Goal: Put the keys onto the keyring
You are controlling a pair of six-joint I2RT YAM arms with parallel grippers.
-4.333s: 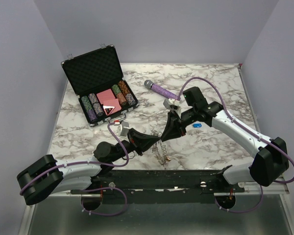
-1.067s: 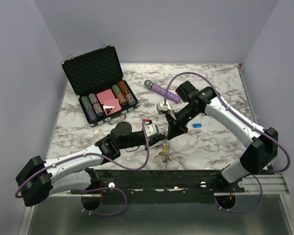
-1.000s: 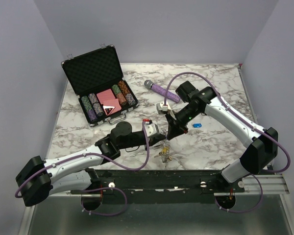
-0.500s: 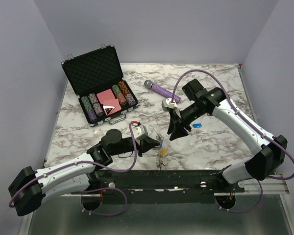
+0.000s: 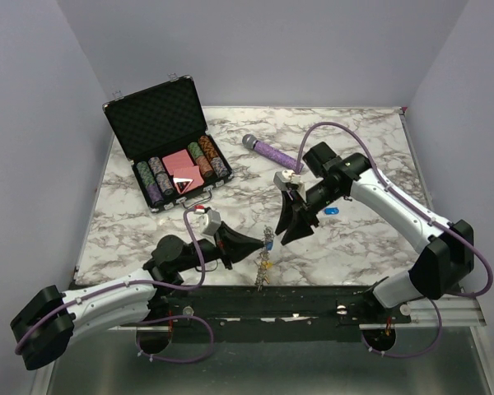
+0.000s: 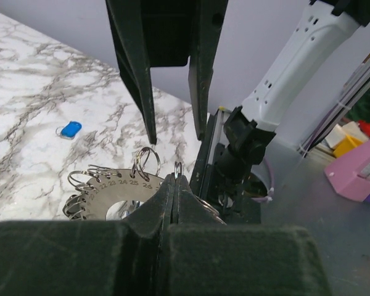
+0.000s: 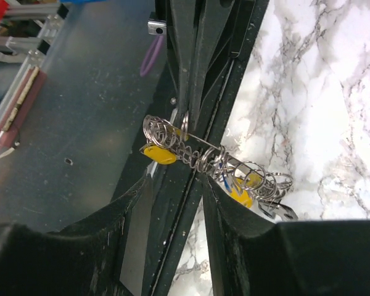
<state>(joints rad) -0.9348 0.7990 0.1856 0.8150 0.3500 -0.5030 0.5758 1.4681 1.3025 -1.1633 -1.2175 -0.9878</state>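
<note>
- Our left fingers (image 6: 165,200) are pressed together on a small loop at the rim of the keyring (image 6: 114,192), holding it by the near edge of the table (image 5: 379,148).
- Yellow-capped keys (image 7: 160,154) hang from the keyring among its wire loops.
- Our right fingers (image 7: 120,228) stand apart, tips pointing at the keyring, clear of it.
- A blue key (image 5: 330,211) lies alone on the table, near the right arm.
</note>
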